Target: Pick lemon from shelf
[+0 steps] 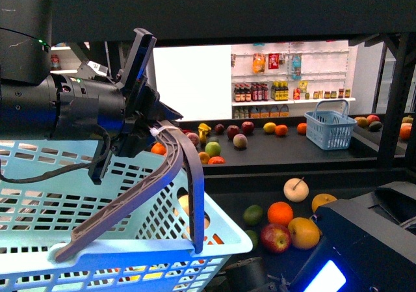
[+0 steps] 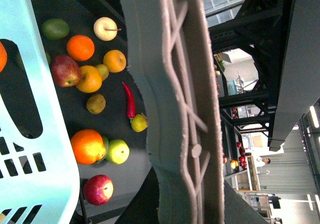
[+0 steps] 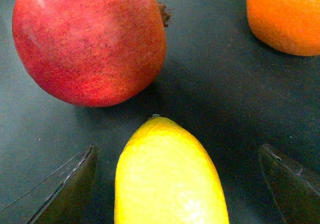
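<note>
Yellow oval lemon (image 3: 167, 176) lies on the black metal shelf deck (image 3: 225, 99), dead centre between the wide-open, empty jaws of the right gripper (image 3: 177, 148), long axis running straight ahead; the left gripper (image 1: 153, 129) clamps a grey plastic basket handle (image 1: 193, 181).

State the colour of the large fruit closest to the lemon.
Deep red; the pomegranate shows best in the right wrist view, beside the lemon.

Raised: black left gripper (image 1: 151, 131), clamped on grey plastic handle (image 1: 175, 168). Low: dark right gripper (image 3: 177, 186), fingers (image 3: 65, 189) spread wide.
</note>
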